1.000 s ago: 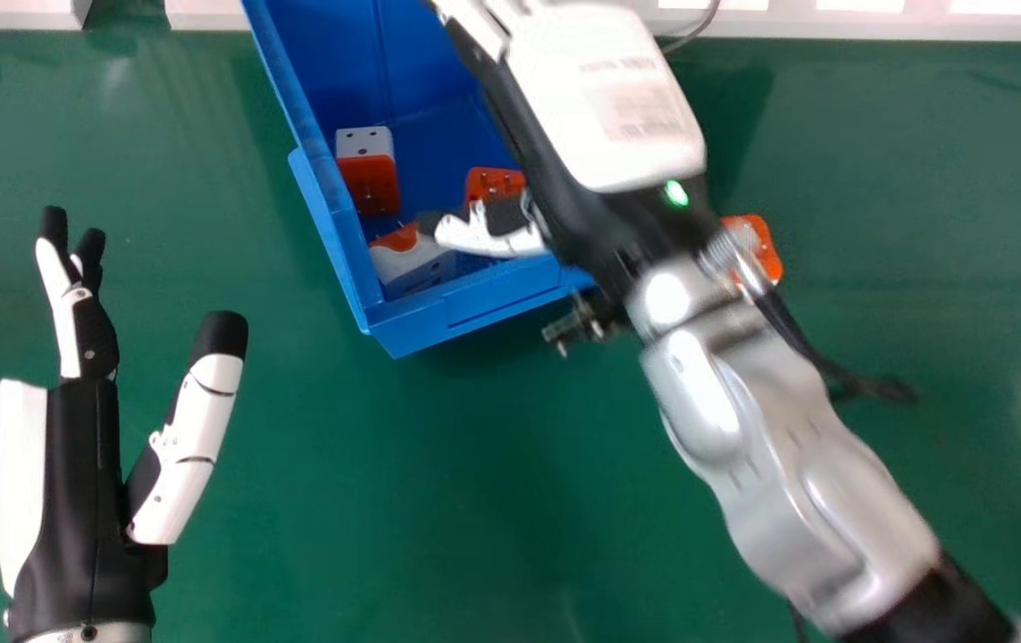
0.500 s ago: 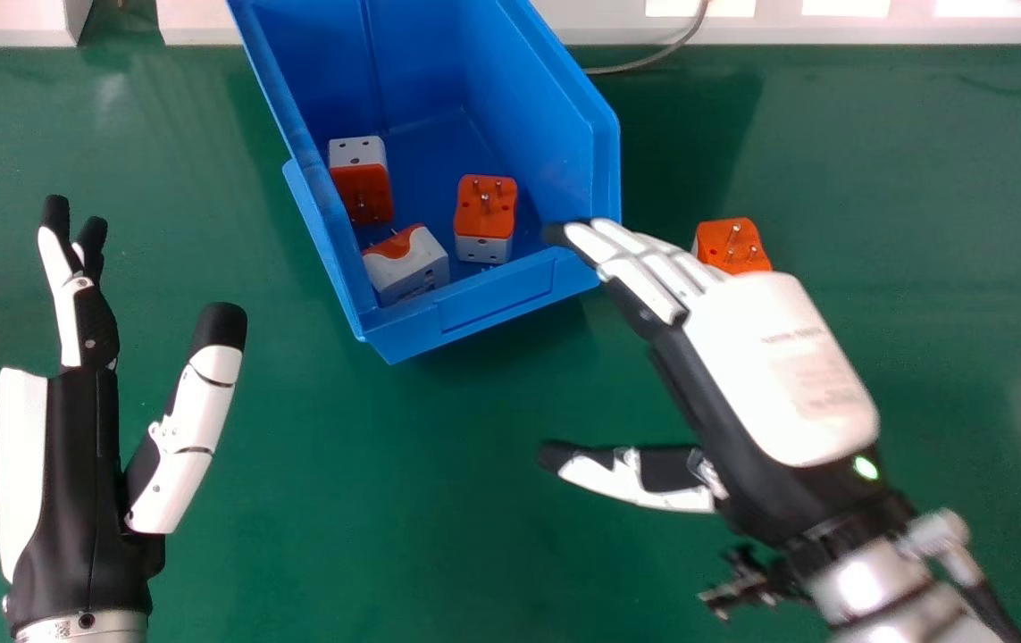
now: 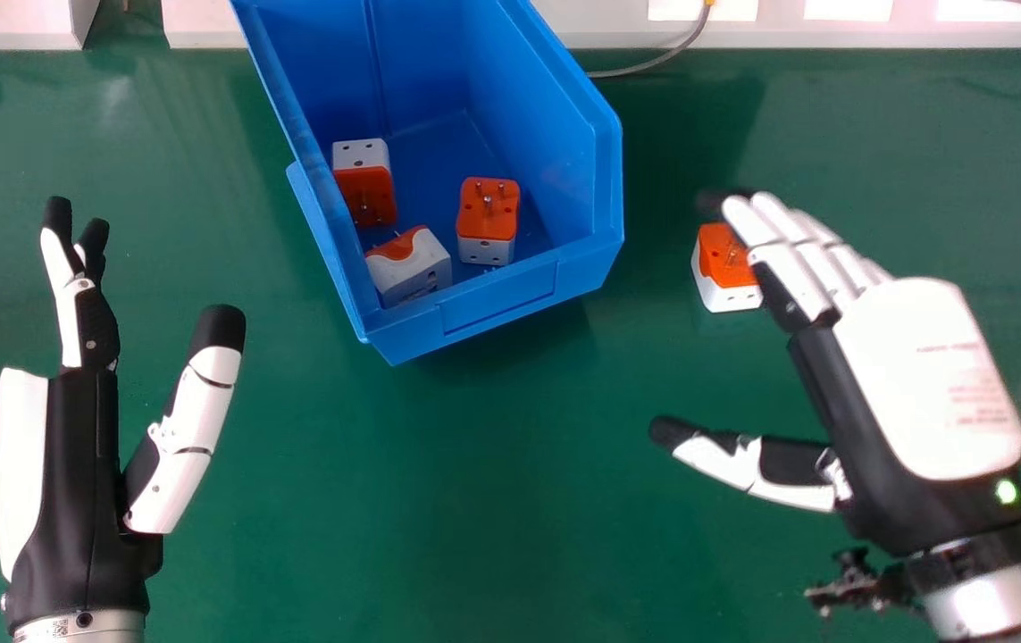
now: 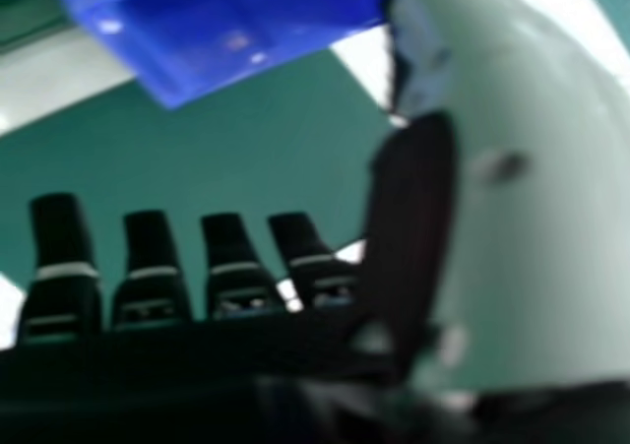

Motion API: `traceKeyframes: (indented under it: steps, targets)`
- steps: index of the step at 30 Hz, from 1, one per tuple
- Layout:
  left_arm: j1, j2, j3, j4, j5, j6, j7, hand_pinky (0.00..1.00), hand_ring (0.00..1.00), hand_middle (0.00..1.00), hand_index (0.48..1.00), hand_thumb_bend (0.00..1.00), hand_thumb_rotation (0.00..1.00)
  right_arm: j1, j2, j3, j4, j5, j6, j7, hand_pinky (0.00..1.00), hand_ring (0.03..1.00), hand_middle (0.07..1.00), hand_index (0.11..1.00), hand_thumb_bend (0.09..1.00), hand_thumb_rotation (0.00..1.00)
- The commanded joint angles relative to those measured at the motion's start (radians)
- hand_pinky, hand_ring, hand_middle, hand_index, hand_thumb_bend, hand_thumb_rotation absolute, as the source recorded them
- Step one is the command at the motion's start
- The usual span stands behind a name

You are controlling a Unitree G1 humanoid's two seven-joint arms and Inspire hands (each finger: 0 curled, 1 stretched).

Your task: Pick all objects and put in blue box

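In the head view my right hand (image 3: 930,375) is open at the right, its fingers partly over an orange and white adapter (image 3: 724,268) on the table. The right hand view shows that hand's fingertips (image 4: 153,267) spread, with the blue box (image 4: 226,31) beyond them. The blue box (image 3: 497,304) stands at the upper middle of the head view and holds three orange and white adapters: one (image 3: 365,183) by its left wall, one (image 3: 409,266) near the front, one (image 3: 488,219) further right. My left hand (image 3: 72,482) is open and empty at the left.
The green table (image 3: 474,482) spreads around the box, with bare surface between the two hands. A white ledge (image 3: 832,34) runs along the back edge, and a grey cable (image 3: 653,62) lies behind the box's right side.
My right hand has come out of the box and moved right and nearer, its thumb leaving the box. The third adapter inside is uncovered. The left hand has stayed in place.
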Motion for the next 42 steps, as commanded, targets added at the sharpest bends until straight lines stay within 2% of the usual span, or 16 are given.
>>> traceKeyframes:
  steps: [1,5,6,7,11,14,17,19,21,24,31,33,38,42]
  targets:
    - [0.001,0.006,0.004,-0.011,-0.006,-0.017,0.000,1.00,1.00,1.00,1.000,0.56,0.86,-0.047,0.007,-0.015,0.015,-0.011,0.013,0.003,0.76,0.895,0.927,0.923,0.411,0.41]
    - [0.002,0.007,0.006,-0.020,0.006,-0.014,0.003,1.00,1.00,1.00,1.000,0.58,0.87,-0.123,0.009,-0.010,0.082,-0.036,0.041,0.003,0.77,0.902,0.929,0.920,0.413,0.43]
    - [0.002,0.006,0.006,-0.023,0.006,-0.012,0.003,1.00,1.00,1.00,1.000,0.58,0.87,-0.143,0.009,-0.006,0.100,-0.045,0.048,0.003,0.76,0.902,0.928,0.920,0.411,0.45]
    - [0.002,0.007,0.006,-0.022,0.001,-0.017,0.001,1.00,1.00,1.00,1.000,0.58,0.87,-0.165,0.010,-0.003,0.122,-0.048,0.053,0.003,0.76,0.899,0.925,0.917,0.412,0.44]
    - [0.000,0.008,0.008,-0.024,0.006,-0.013,0.002,1.00,1.00,1.00,1.000,0.56,0.87,-0.257,0.015,0.016,0.223,-0.057,0.074,-0.001,0.75,0.878,0.904,0.902,0.422,0.47]
    - [0.000,0.007,0.010,-0.026,0.002,-0.011,0.001,1.00,1.00,1.00,1.000,0.57,0.86,-0.328,0.010,0.033,0.307,-0.060,0.092,0.002,0.74,0.866,0.895,0.885,0.440,0.46]
    - [0.002,0.008,0.013,-0.028,0.004,-0.009,0.001,1.00,1.00,1.00,1.000,0.58,0.87,-0.404,0.005,0.053,0.400,-0.059,0.120,0.020,0.75,0.875,0.900,0.888,0.442,0.45]
    - [0.004,0.010,0.015,-0.032,0.001,-0.007,-0.002,1.00,1.00,1.00,1.000,0.57,0.87,-0.461,0.001,0.068,0.481,-0.056,0.129,0.019,0.75,0.881,0.903,0.886,0.442,0.44]
    - [0.008,0.008,0.017,-0.037,-0.007,0.000,-0.006,1.00,1.00,1.00,1.000,0.58,0.87,-0.525,-0.003,0.084,0.578,-0.055,0.136,0.010,0.75,0.874,0.899,0.883,0.443,0.45]
    - [0.017,0.005,0.020,-0.054,-0.009,0.018,-0.010,1.00,1.00,1.00,1.000,0.60,0.87,-0.616,-0.009,0.115,0.715,-0.058,0.156,0.016,0.73,0.856,0.888,0.875,0.453,0.45]
    - [0.035,0.000,0.029,-0.101,-0.033,0.061,-0.031,1.00,1.00,1.00,1.000,0.62,0.86,-0.786,0.000,0.185,0.991,-0.043,0.184,0.005,0.72,0.846,0.878,0.865,0.471,0.44]
    - [0.037,-0.005,0.031,-0.112,-0.037,0.074,-0.030,1.00,1.00,1.00,1.000,0.63,0.85,-0.834,0.008,0.204,1.075,-0.037,0.187,-0.006,0.73,0.846,0.877,0.860,0.480,0.44]
    - [0.038,-0.001,0.039,-0.117,-0.042,0.074,-0.031,1.00,1.00,1.00,1.000,0.64,0.87,-0.925,0.028,0.241,1.211,-0.024,0.212,-0.020,0.73,0.842,0.872,0.850,0.495,0.42]
    - [0.045,-0.002,0.042,-0.127,-0.049,0.082,-0.038,1.00,1.00,1.00,1.000,0.65,0.87,-0.988,0.041,0.261,1.306,-0.013,0.216,-0.035,0.72,0.831,0.863,0.844,0.501,0.41]
